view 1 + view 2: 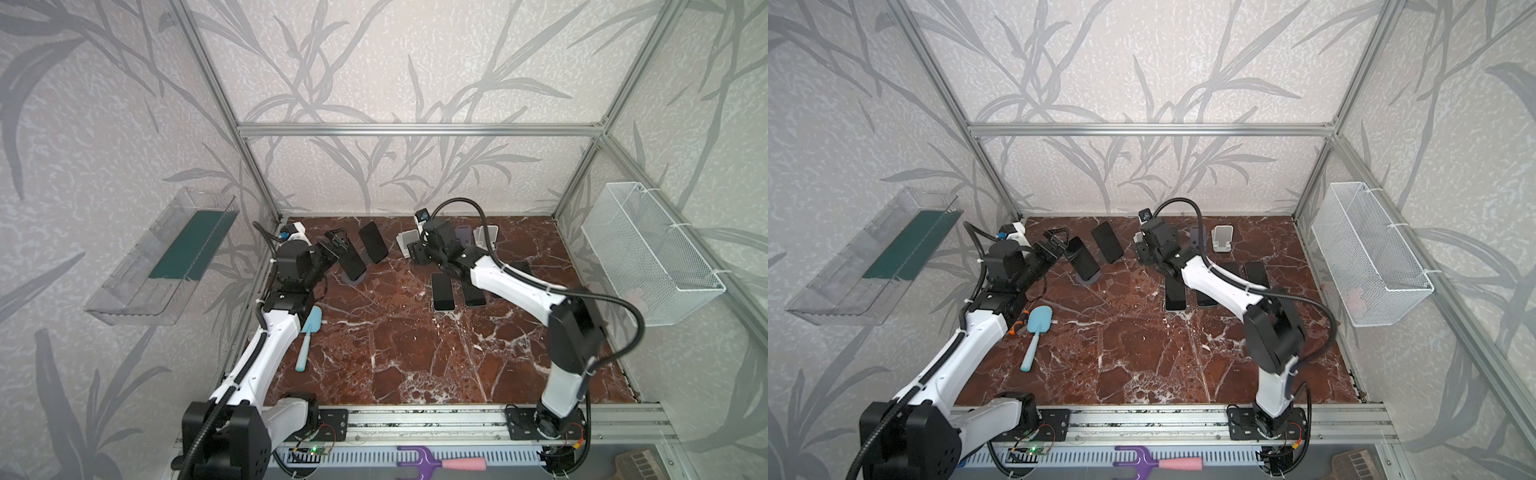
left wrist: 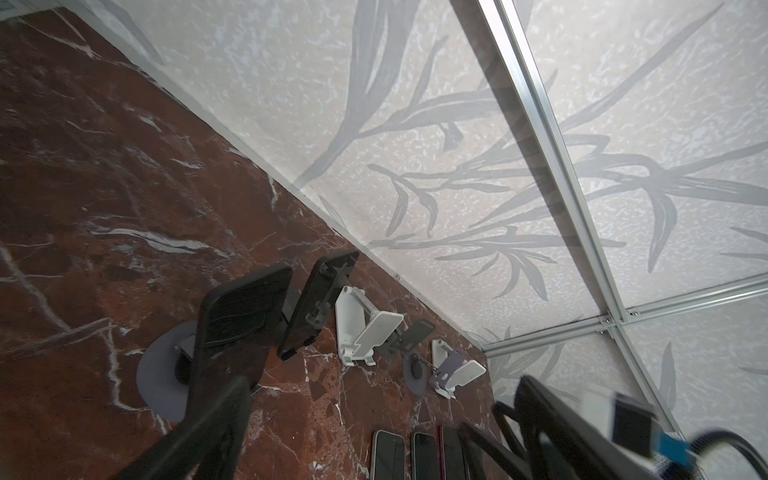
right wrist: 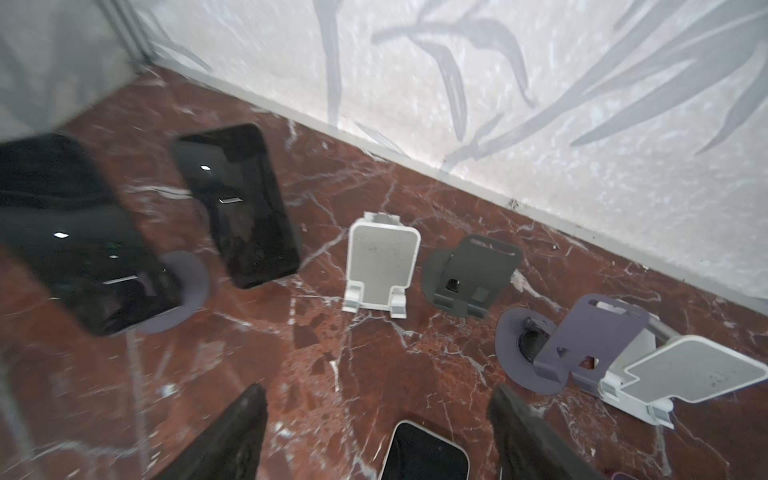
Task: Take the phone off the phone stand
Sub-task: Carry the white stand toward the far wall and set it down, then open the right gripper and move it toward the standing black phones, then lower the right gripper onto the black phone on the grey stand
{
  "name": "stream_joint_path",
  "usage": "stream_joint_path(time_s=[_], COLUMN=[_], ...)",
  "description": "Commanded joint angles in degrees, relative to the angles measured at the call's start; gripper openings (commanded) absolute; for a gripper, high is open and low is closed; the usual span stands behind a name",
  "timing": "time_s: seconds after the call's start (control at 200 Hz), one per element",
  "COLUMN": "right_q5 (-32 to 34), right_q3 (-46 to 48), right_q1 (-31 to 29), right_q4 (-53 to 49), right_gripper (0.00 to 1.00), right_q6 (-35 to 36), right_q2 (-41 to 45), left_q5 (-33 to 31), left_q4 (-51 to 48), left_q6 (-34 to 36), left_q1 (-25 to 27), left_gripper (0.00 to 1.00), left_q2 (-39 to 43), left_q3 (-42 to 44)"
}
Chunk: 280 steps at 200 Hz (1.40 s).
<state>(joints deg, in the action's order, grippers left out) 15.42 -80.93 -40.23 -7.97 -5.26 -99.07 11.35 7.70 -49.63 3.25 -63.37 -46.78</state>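
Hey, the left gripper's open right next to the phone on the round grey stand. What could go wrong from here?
1. In the left wrist view, one finger of the left gripper overlaps the phone instead of straddling it. Closing could shove the phone and tip its stand.
2. The second propped phone stands close beside it, so a lift may clip it.

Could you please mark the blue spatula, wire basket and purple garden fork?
blue spatula (image 1: 312, 322), in a top view, blade
wire basket (image 1: 627, 257), in a top view, mesh wall
purple garden fork (image 1: 434, 457), in a top view, its head
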Motion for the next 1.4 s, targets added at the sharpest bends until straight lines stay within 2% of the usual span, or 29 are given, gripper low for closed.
stream_joint_path(time_s=[0.0,0.05,0.125,0.215,0.275,0.34,0.445,0.54,0.715,0.95,1.225,1.395], right_q5=[-1.7,-0.4,8.4,21.0,22.4,19.2,7.2,-0.3,-12.4,-17.8,-25.2,-23.9], right_q3=[11.4,15.6,18.4,20.6,21.4,22.6,23.5,21.6,14.8,7.0,-5.5,-13.6], right_q1=[-0.6,-2.2,-6.2,-10.0,-10.8,-10.7,-10.8,-10.8,-10.8,-10.6,-8.6,-8.3], right_q4=[1.8,0.0,-4.7,-5.6,-5.9,-3.2,1.5,3.8,6.2,11.6,11.7,11.8], right_gripper=[0.84,0.84,1.00,0.99,0.99,0.99,0.99,0.92,0.87,0.90,0.96,0.95], right_q6=[0.0,1.8,4.7,3.5,1.0,1.7,5.3,5.1,3.6,4.1,2.2,4.0], right_q2=[8.2,10.8,12.3,12.6,13.0,13.7,14.2,12.5,6.0,-3.2,-15.5,-22.9], left_q5=[-3.4,-2.4,-0.9,-0.8,-1.9,-3.9,-6.1,-3.9,-1.3,0.8,4.0,5.2], left_q4=[1.7,2.9,4.0,3.6,5.3,7.6,7.4,6.3,6.7,7.5,8.4,8.8], left_q6=[-0.6,-1.1,-2.1,-4.2,-6.0,-6.9,-5.1,-4.6,-5.1,-5.5,-7.0,-8.1], left_q1=[-0.2,-0.1,0.0,0.2,0.3,0.2,0.3,-0.2,-0.1,-1.8,-5.4,-6.6], left_gripper=[0.99,0.99,0.99,0.99,0.99,0.99,0.99,0.98,0.97,0.94,0.91,0.90], left_q2=[2.5,2.3,1.3,0.6,1.7,3.5,4.6,3.6,3.9,2.2,-0.9,-1.9], left_q3=[0.7,1.1,1.3,1.7,3.7,5.5,5.4,3.7,2.9,2.5,1.8,1.7])
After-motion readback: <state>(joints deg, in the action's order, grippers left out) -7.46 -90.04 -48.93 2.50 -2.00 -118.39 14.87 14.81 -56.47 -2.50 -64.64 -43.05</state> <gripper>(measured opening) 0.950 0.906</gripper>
